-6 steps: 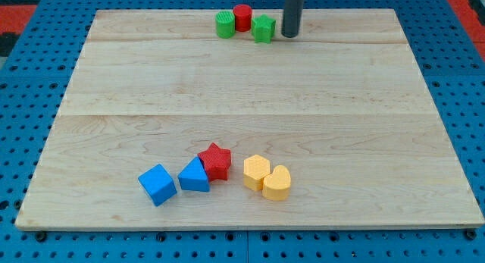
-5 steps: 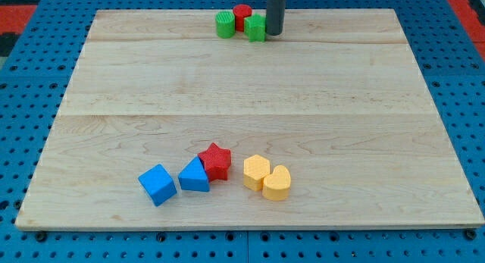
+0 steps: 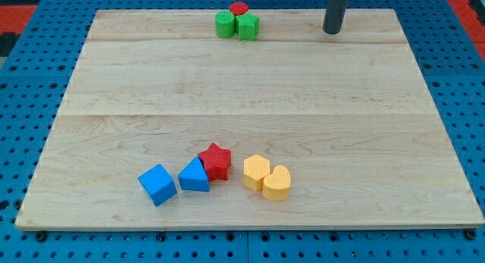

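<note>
Wooden board (image 3: 250,89) on blue pegboard. My tip (image 3: 332,32) near view's top, touching nothing, well right of green star (image 3: 248,26), green cylinder (image 3: 225,25), red cylinder (image 3: 239,9). No gripper fitted, only bare rod.

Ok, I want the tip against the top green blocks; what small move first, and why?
Probably slide toward the view's left: my tip stands apart, to the view's right of the right green block, which huddles with the left green block and red cylinder.

open board between top green blocks (image 3: 236,25) and bottom cluster (image 3: 216,176)
</note>
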`<control>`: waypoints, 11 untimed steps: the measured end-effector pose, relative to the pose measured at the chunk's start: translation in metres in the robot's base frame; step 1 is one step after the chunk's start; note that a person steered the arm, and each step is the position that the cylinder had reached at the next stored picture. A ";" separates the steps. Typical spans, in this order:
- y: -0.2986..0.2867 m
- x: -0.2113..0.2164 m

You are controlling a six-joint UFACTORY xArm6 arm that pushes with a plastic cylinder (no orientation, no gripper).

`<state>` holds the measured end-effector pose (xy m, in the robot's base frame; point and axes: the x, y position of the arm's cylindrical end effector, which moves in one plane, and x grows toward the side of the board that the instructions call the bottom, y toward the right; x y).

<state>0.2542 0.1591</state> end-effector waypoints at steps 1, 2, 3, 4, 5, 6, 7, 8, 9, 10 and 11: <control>0.001 0.023; 0.001 0.028; 0.002 0.028; 0.002 0.028; 0.002 0.028; 0.002 0.035; 0.002 0.044; -0.018 0.081; -0.079 0.100; -0.140 0.107; -0.190 0.143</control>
<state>0.3975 -0.0305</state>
